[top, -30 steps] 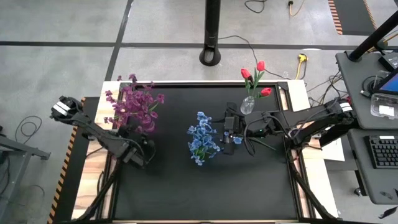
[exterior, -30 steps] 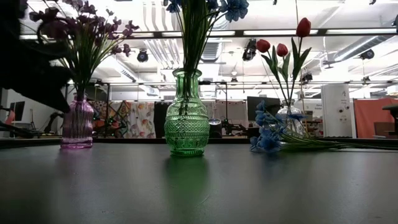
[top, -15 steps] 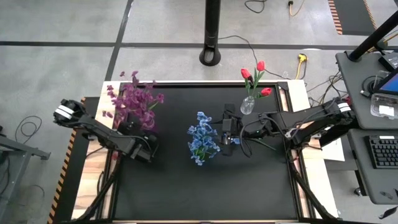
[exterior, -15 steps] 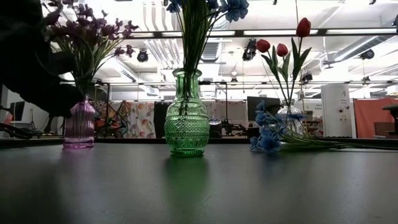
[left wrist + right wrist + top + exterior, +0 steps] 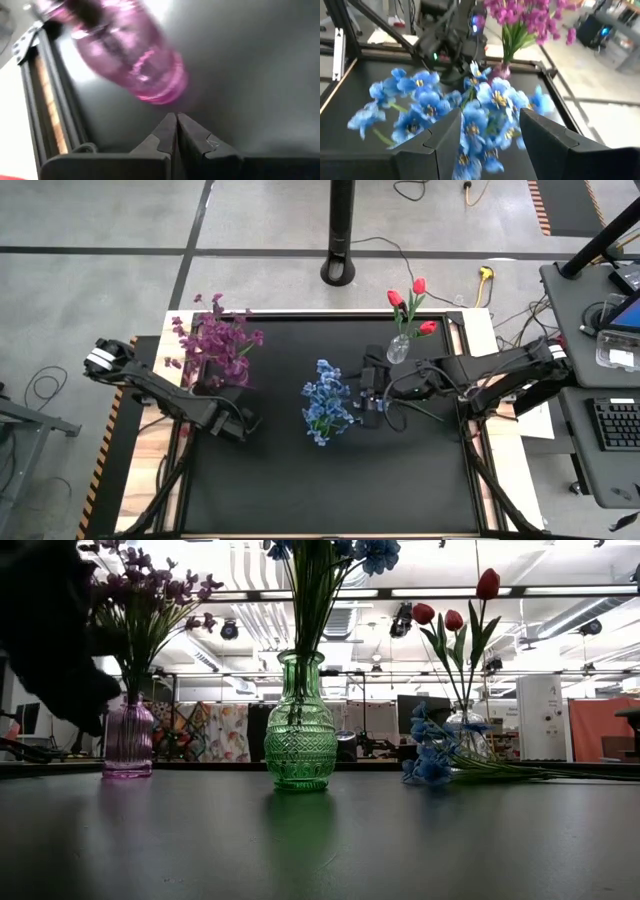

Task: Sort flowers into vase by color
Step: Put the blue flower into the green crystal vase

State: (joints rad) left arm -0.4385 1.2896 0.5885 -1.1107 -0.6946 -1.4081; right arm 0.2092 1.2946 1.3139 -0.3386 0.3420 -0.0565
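The right gripper [image 5: 371,393] sits just beside the green vase [image 5: 300,723], on the side toward the clear vase [image 5: 398,349], its fingers [image 5: 547,145] spread wide with blue blossoms [image 5: 485,107] showing between and beyond them. It holds nothing that can be seen. A loose blue flower [image 5: 428,756] lies flat on the table [image 5: 330,480] near the clear vase, stem pointing away from the green vase; this looks like the stem still to be sorted.

The main risk is the gripper's closeness to the green vase: a sideways move could brush the standing blue bunch [image 5: 326,402] and tip the vase. Closing on the thin stem may also pinch only leaves, letting the flower slip.

The left gripper [image 5: 176,131] is pressed shut and empty, low over the table, just beside the pink vase [image 5: 131,57], on the near side. A careless swing there could knock that vase.

The pink vase holds purple flowers [image 5: 212,347], the green vase blue ones, and the clear vase red tulips [image 5: 460,610].
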